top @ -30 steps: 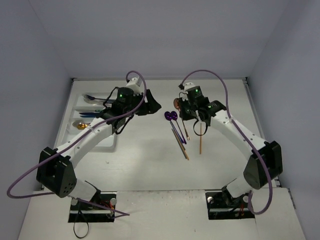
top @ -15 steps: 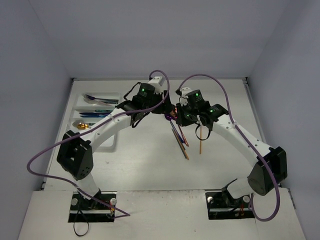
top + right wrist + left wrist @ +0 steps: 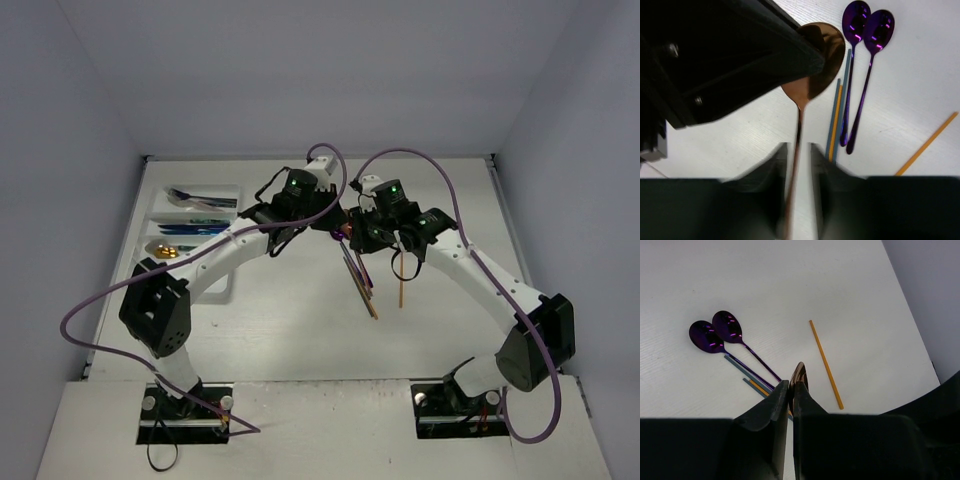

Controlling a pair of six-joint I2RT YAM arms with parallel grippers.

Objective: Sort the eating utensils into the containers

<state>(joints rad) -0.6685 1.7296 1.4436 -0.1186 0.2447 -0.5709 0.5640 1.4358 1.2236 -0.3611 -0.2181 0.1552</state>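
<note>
Right of the white tray (image 3: 158,210), well apart from it, the left gripper (image 3: 791,385) clamps the copper spoon's (image 3: 822,55) bowl; the right gripper (image 3: 797,150) is opening about its handle. Two purple spoons (image 3: 715,332) lie on that same side.

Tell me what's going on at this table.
Both arms meet mid-table over one copper spoon, which looks like a handover. The left gripper is shut on the spoon's bowl, while the right gripper has the handle between its fingers. On the table below lie two purple spoons, a thin orange stick and a few other thin handles. The white tray at the left already holds several utensils.
</note>
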